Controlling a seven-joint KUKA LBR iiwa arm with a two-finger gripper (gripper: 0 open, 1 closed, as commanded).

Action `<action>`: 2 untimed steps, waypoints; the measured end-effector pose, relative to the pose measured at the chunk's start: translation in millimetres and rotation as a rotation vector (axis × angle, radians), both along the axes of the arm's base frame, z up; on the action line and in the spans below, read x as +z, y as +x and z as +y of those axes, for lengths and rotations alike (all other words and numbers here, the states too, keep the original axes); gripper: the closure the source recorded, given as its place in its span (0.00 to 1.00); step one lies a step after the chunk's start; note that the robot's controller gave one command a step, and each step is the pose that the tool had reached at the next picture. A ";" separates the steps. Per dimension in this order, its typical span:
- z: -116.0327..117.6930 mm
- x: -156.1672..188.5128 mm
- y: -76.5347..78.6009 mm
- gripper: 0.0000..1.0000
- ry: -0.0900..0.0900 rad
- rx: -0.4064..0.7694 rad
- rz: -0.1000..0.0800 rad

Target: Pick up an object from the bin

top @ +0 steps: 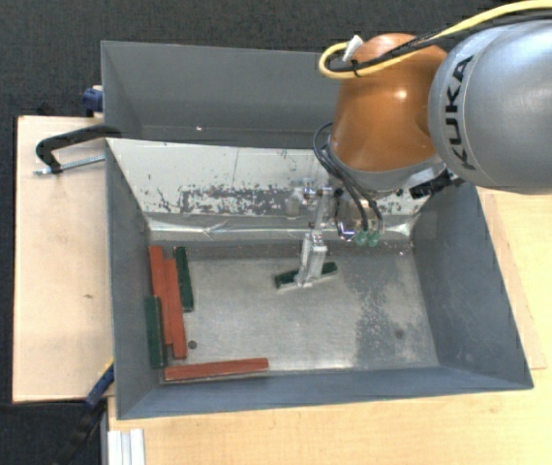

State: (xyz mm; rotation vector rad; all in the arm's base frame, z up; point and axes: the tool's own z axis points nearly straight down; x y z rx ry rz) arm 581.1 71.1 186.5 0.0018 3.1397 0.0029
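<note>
right over the small green stick [286, 280] hangs the gripper [309, 273], clenched or not i cannot tell; the stick looks light, stiff and thin, best pinched across its narrow middle.

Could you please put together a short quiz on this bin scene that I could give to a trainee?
1. Multiple choice: what colour is the small stick lying right by the gripper, near the middle of the bin? A) red B) dark green C) yellow
2. True or false: that small stick leans against the bin's left wall.
3. Short answer: along which wall, as the camera sees it, does the long red stick with the green sticks beside it lie?

Key: 1 B. 2 False: it lies on the floor, well clear of that wall. 3 The left wall.
</note>
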 end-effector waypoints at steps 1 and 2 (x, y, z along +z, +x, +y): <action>0.0 0.0 0.0 0.00 0.000 0.000 0.000; -23.1 -40.5 -0.8 0.00 0.000 0.350 0.001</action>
